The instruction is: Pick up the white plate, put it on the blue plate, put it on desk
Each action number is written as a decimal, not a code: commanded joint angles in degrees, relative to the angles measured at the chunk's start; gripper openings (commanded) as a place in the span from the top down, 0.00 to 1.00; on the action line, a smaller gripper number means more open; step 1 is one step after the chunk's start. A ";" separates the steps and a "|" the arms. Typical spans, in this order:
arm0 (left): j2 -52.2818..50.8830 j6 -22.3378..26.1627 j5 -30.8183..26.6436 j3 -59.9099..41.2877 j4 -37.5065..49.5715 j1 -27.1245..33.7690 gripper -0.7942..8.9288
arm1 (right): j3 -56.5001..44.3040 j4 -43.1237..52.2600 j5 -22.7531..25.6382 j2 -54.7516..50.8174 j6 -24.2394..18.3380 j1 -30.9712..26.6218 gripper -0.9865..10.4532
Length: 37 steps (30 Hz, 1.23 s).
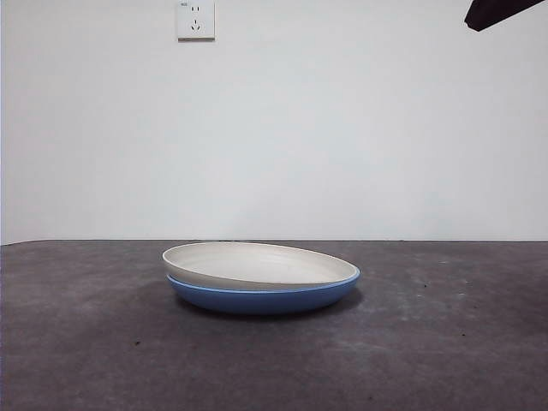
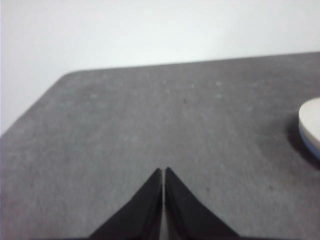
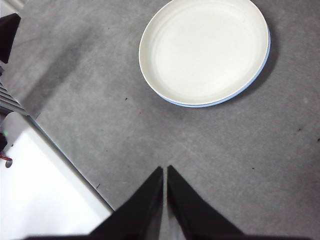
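Plates sit stacked near the middle of the worktop (image 1: 86,342): the white plate (image 1: 257,264) rests inside the blue plate (image 1: 261,300), tilted a little so its one side rides higher than the blue rim while the other side sinks level with it; the blue plate stands flat on the dark grey surface, casting a soft shadow beneath; neither pincer touches the stack; the left pincer (image 2: 163,172) hangs low over bare worktop with its two black jaws pressed together and nothing between them, the stack's edge just showing at the side of its view; the right pincer (image 3: 164,171) is high above the worktop, jaws likewise closed and empty, looking down on the white plate's plain inside, well apart from it; a wall socket (image 1: 195,19) sits on the pale wall behind
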 commanded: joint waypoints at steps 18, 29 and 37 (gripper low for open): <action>-0.11 -0.33 -0.11 -1.20 -1.92 0.11 0.91 | 1.05 0.57 -0.15 0.44 -0.83 0.28 0.91; -0.11 -0.33 -0.11 -1.20 -1.92 0.11 0.91 | 1.05 0.57 -0.13 0.44 -0.83 0.28 0.91; -0.11 -0.33 -0.11 -1.20 -1.95 0.11 0.91 | 0.72 3.10 1.55 -1.97 -6.82 -3.23 0.91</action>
